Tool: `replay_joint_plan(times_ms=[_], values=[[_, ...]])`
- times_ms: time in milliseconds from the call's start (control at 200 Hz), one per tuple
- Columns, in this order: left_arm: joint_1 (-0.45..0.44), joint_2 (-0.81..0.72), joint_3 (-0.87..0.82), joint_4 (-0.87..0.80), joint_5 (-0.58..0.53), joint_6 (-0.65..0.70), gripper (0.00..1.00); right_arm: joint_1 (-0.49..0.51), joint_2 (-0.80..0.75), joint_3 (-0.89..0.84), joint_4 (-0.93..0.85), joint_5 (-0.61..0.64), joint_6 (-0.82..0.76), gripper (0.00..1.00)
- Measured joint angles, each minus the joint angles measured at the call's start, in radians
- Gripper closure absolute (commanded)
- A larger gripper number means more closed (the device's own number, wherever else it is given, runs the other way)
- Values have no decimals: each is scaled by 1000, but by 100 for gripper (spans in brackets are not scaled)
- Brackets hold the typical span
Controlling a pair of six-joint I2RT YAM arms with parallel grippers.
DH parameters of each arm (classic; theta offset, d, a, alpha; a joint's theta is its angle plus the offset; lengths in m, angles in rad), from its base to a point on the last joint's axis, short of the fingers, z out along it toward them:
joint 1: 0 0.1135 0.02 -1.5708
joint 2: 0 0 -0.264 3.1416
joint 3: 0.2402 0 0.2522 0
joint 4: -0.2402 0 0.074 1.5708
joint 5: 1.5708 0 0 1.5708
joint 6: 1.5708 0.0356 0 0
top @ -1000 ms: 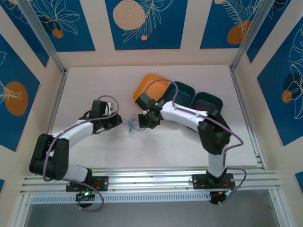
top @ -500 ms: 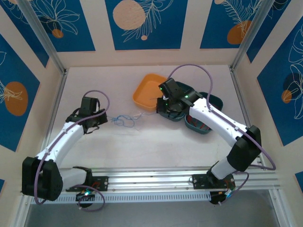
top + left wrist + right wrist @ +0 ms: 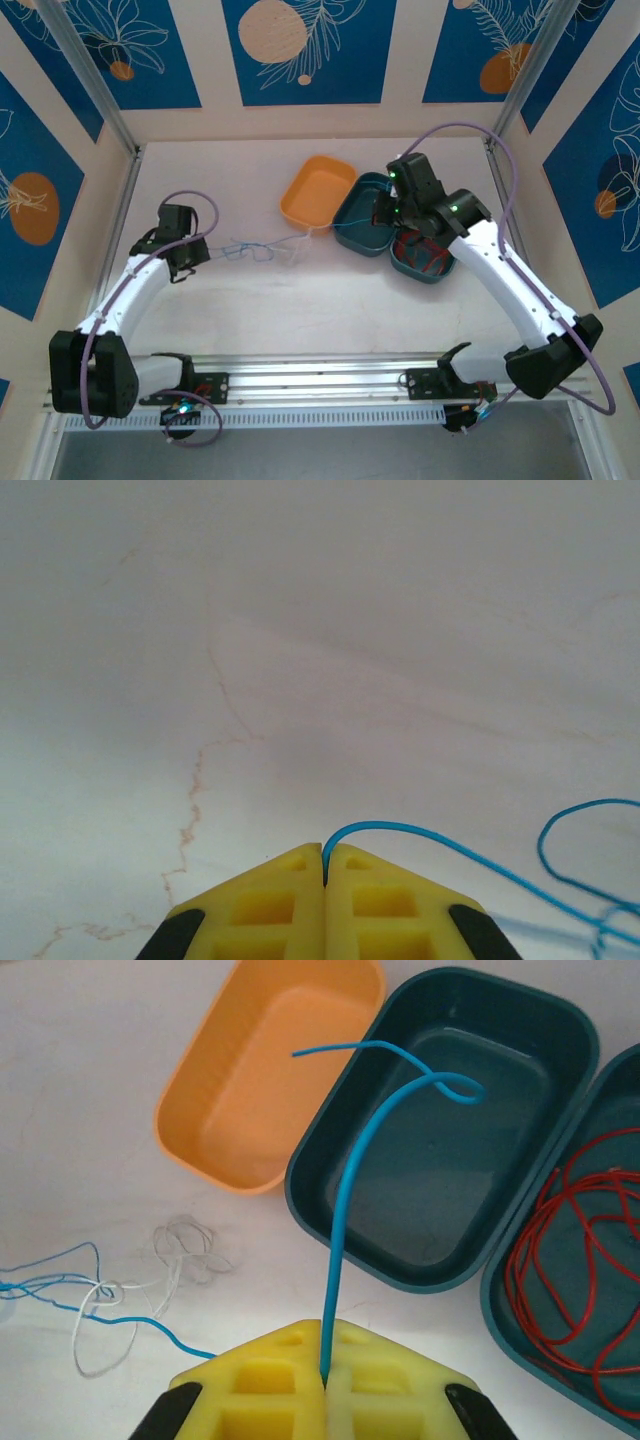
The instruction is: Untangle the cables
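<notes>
Your left pincer [image 3: 324, 868] is sitting at the middle left of the top view. Its yellow jaws are pressing together on a blue strand [image 3: 430, 837]. That strand is curving out of the tips and running off toward the lower right of the left wrist view, over the pale bench [image 3: 300, 630].

Your right pincer [image 3: 325, 1372] is hanging at the upper right of centre in the top view, and its jaws are clamping a blue cable [image 3: 345, 1210]. In the right wrist view this cable is rising from the tips, looping over the teal tray [image 3: 500, 1210], and its free end is reaching across to the orange tray [image 3: 240, 1100]. Its other part is trailing out to the left under the pincer toward the tangle.

The rest of the cables are lying on the bench in the lower left of the right wrist view. There a whitish cable [image 3: 185, 1250] is looping through thin blue strands in a loose knot. In the top view this tangle is stretching in a thin line between the two pincers. You cannot tell whether both pincers are gripping the same blue wire.

The red cables [image 3: 418, 250] are lying coiled inside the second teal tray [image 3: 620, 1110], which is touching the first one on its right.
</notes>
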Motion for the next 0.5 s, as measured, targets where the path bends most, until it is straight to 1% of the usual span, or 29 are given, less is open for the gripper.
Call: replay_joint_plan(times_ms=[140,275,500], values=[[41,3,-11,3,2,0,100,-24,-23,0,-21,-5,-5,100],[101,23,-29,11,15,-7,100,-33,-27,13,-50,0,-16,100],[183,34,-75,33,60,-39,100,-83,-82,61,-104,48,-32,100]])
